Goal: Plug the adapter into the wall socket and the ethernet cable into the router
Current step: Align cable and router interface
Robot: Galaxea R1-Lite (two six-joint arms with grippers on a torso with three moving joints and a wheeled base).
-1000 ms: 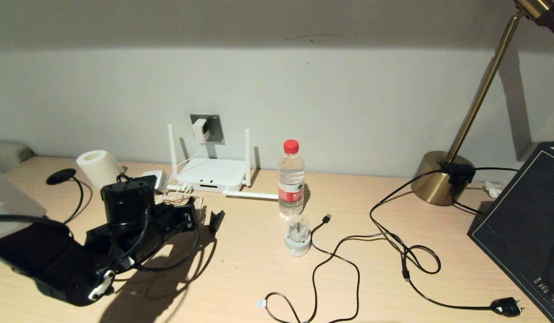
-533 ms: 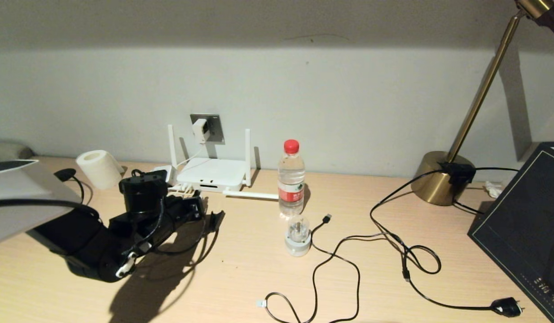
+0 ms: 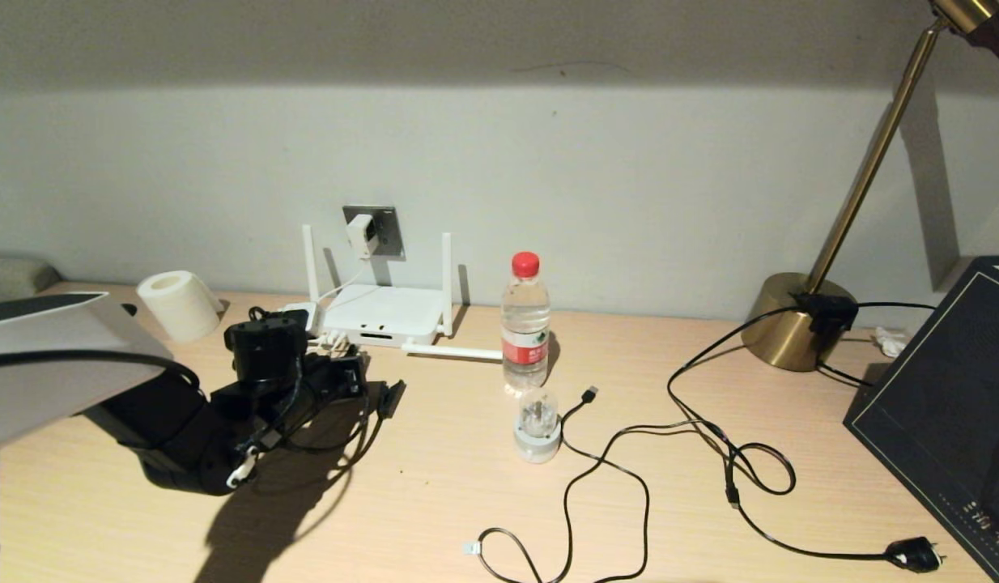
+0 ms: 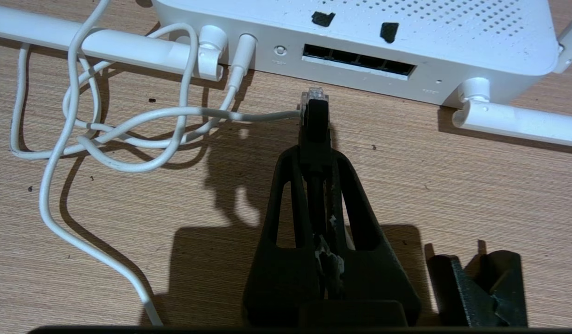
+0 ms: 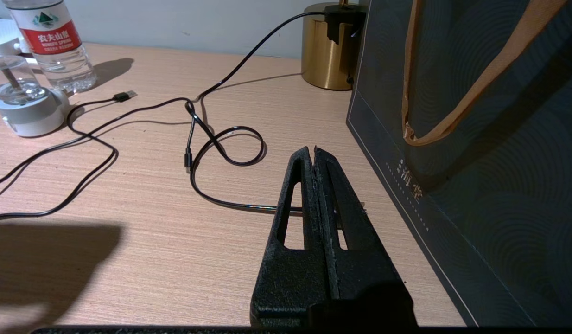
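The water bottle (image 5: 54, 44) standing beside the grey puck-shaped lamp base (image 5: 24, 109) wears a red label (image 5: 52, 35) with white Chinese characters "农夫山泉", a small line of Latin lettering below them too fine to read, and a green mountain logo above. The dark paper bag (image 5: 476, 162) carries pale vertical characters, "海棠", near its lower edge.

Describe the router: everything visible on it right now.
The router is a flat white box, plastic by its look, lying on the wooden desk against the wall, below the wall socket. Two of its stick antennas stand upright at the back; two lie flat on the desk. Its top is perforated and carries two black marks. The near face shows a row of dark empty ports, a small round button, and a white cord plugged in. The left gripper holds the ethernet cable connector just short of the ports, not inserted.
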